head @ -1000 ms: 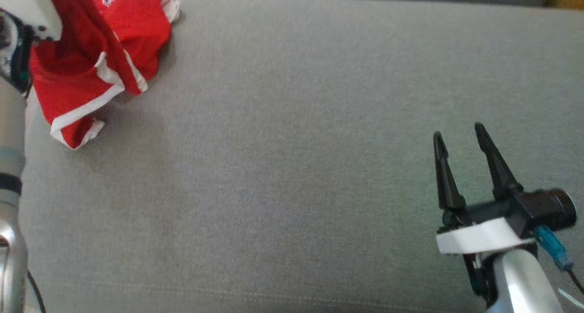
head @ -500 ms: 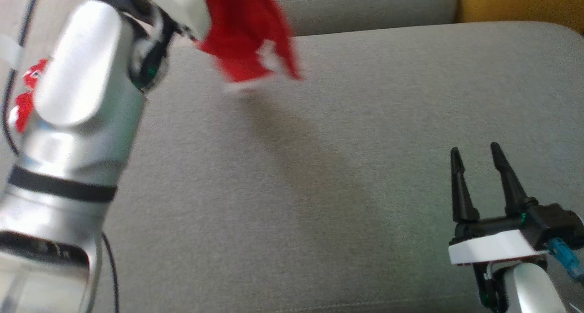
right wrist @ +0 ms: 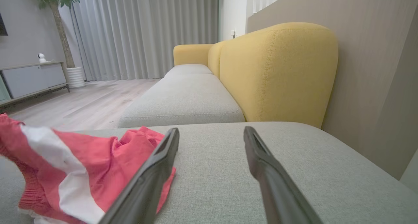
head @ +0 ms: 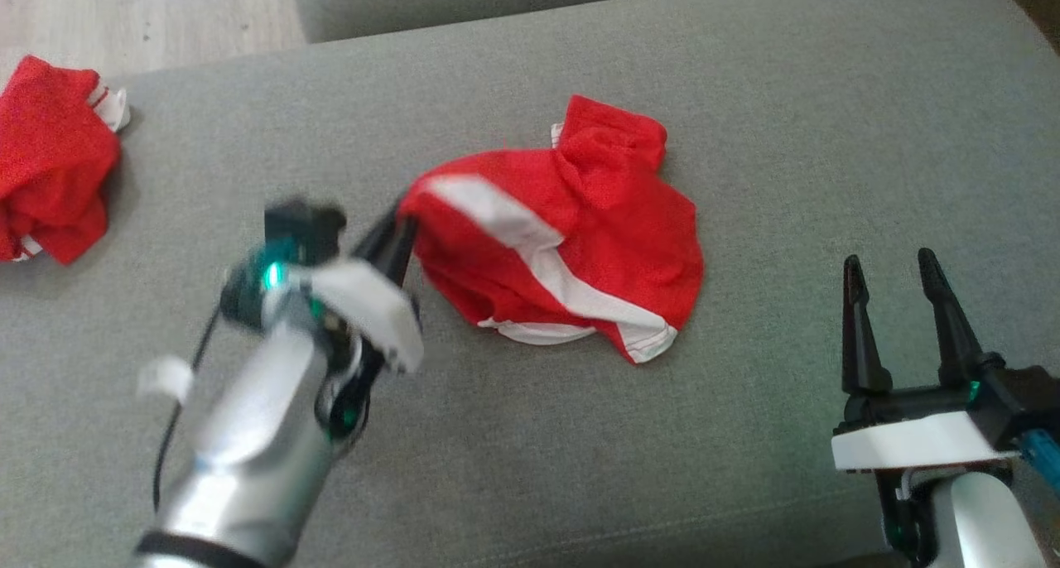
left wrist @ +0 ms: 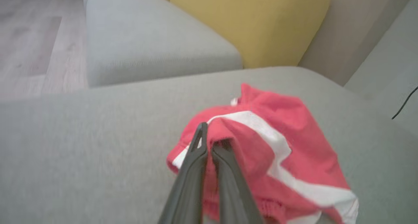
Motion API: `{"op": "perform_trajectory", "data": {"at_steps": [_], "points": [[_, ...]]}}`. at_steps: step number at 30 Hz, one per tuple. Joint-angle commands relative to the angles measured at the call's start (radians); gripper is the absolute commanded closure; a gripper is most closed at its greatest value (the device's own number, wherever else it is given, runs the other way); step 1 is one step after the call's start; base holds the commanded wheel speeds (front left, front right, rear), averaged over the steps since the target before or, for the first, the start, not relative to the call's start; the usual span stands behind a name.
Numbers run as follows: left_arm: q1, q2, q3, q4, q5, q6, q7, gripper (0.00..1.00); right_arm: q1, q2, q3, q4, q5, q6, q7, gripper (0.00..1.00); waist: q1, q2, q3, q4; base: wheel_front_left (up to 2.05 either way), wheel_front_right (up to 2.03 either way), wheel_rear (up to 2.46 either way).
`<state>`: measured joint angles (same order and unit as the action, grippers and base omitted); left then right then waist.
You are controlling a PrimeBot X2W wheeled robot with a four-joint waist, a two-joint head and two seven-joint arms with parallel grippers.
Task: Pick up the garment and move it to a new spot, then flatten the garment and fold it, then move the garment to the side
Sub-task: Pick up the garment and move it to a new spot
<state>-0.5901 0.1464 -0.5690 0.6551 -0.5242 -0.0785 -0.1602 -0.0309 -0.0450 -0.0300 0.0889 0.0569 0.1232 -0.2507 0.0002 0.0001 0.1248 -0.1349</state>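
The left gripper point(head: 396, 235) and its forearm point(head: 248, 435) are smeared by blur in the head view, and one fingertip is hidden under a fold of the garment point(head: 596, 237). A second red cloth point(head: 50, 162) is cut by that view's left edge. In the right wrist view the garment runs off the left and bottom edges

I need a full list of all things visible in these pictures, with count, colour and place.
garment: one, red with white stripes, cushion's middle.
second garment: one, red, cushion's left end.
seat cushion: one, grey, under both garments.
far seat cushion: one, grey, beyond it.
backrest: one, yellow, beside far seat cushion.
floor: one, pale wood, beyond seat cushion.
curtains: one set, grey, far wall.
left end effector: one, dark, shut on garment.
right end effector: one, dark, open, lower right.
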Motion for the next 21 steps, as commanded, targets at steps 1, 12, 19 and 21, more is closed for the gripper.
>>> {"op": "perform_trajectory", "data": {"at_steps": [1, 12, 19, 21], "points": [[-0.038, 0.017, 0.04, -0.019, -0.012, 0.008, -0.022, 1.0, -0.033, -0.005, 0.023, -0.036, 0.01, 0.008, -0.011, 0.0, -0.0002, -0.0001, 0.007, -0.003, 0.0, 0.0, 0.0], [0.086, -0.011, 0.084, 0.15, -0.02, 0.087, -0.096, 1.0, -0.035, -0.005, 0.019, -0.033, 0.003, 0.008, -0.011, 0.0, -0.0002, -0.0001, 0.014, 0.032, 0.0, 0.0, 0.0], [0.099, -0.03, 0.114, 0.122, 0.003, 0.068, -0.101, 0.0, -0.029, -0.005, 0.031, -0.018, 0.0, 0.008, -0.011, 0.0, -0.0002, -0.0001, 0.002, 0.061, 0.0, 0.0, 0.0], [0.118, -0.032, 0.132, 0.088, 0.013, 0.062, -0.101, 0.0, -0.026, -0.005, 0.03, -0.01, -0.002, 0.008, -0.011, 0.0, -0.0002, -0.0001, -0.01, 0.07, 0.0, 0.0, 0.0]]}}
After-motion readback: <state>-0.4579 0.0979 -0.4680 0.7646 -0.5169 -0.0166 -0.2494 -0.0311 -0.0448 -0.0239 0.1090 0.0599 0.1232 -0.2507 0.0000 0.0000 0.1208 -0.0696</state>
